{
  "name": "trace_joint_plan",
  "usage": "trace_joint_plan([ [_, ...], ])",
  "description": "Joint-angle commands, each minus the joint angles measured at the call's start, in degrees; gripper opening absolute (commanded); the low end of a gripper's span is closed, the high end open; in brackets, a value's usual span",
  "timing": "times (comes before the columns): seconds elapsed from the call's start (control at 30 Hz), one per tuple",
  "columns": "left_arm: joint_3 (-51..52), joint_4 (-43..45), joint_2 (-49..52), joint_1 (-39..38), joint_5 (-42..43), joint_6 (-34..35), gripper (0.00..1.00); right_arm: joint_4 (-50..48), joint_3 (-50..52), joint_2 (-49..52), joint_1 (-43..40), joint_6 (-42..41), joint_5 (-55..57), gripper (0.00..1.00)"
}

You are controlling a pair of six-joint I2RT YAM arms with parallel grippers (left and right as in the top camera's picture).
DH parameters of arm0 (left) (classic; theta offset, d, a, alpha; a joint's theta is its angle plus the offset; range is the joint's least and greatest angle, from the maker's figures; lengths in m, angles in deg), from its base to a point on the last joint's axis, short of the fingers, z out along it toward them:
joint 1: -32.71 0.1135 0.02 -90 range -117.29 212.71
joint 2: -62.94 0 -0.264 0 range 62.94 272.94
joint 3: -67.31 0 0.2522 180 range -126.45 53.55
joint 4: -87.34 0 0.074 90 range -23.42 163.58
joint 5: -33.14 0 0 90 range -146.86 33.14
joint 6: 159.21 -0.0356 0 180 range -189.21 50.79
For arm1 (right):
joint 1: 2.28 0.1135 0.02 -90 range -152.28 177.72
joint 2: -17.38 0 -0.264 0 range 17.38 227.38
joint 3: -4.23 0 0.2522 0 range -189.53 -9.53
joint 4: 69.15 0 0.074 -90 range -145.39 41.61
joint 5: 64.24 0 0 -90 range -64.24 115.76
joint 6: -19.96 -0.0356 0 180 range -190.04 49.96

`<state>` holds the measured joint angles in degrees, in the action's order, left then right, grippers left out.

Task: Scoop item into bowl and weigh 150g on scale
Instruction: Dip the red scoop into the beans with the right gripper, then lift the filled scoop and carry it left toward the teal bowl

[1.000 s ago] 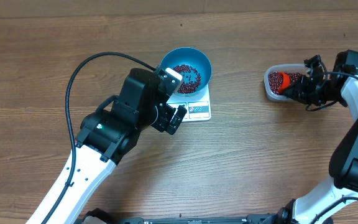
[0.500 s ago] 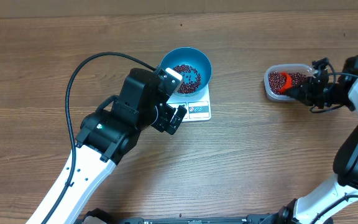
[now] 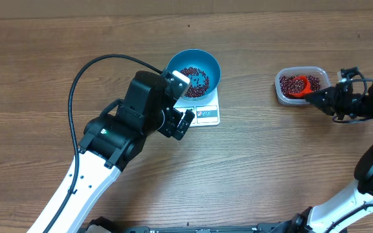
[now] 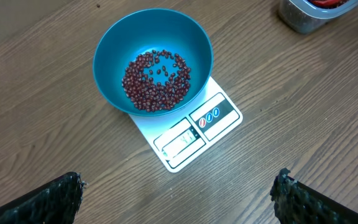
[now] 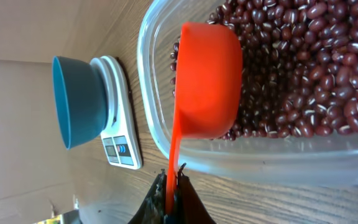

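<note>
The left fingers (image 4: 55, 199) are held wide apart, and nothing is gripped or touched by them. They are poised above the bench (image 3: 271, 162) just in front of the scale (image 4: 216, 115), whose display edge is turned towards them. The right fingers (image 5: 194, 211) are clamped together on the thin handle of the orange scoop (image 5: 207, 81). Its cup is set inside the clear tub (image 5: 260, 155), against the beans (image 5: 303, 74), near the middle of its front wall, and the handle is carried out over the tub's rim. Whether the cup is loaded cannot be told. The bowl (image 4: 114, 37) is seated on the scale, covering its rear part, with the display left clear; a shallow layer of beans is spread over the bowl's bottom. Tub and scale are kept well apart, with bare bench between them, and open room is also left in front of the scale
</note>
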<state>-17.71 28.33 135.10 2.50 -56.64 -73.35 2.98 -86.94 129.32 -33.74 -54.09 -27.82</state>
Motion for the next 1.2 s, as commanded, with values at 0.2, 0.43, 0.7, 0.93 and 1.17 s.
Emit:
trace_joint_plan([
  [0.2, 0.28, 0.02, 0.22, 0.20, 0.44, 0.94, 1.00, 1.64, 0.26, 0.17, -1.22, 1.70, -8.48, 0.04],
  [0.43, 0.28, 0.02, 0.22, 0.20, 0.44, 0.94, 0.99, 2.91, 0.26, 0.17, -4.11, 1.70, -12.48, 0.04],
  [0.7, 0.28, 0.02, 0.22, 0.20, 0.44, 0.94, 1.00, 6.54, 0.26, 0.17, -5.79, 1.77, -19.61, 0.04],
  [0.93, 0.28, 0.02, 0.22, 0.20, 0.44, 0.94, 1.00, 10.16, 0.26, 0.17, -5.16, 2.84, -26.18, 0.04],
  [1.17, 0.28, 0.02, 0.22, 0.20, 0.44, 0.94, 0.99, 11.17, 0.26, 0.17, -1.18, 3.50, -29.16, 0.04],
])
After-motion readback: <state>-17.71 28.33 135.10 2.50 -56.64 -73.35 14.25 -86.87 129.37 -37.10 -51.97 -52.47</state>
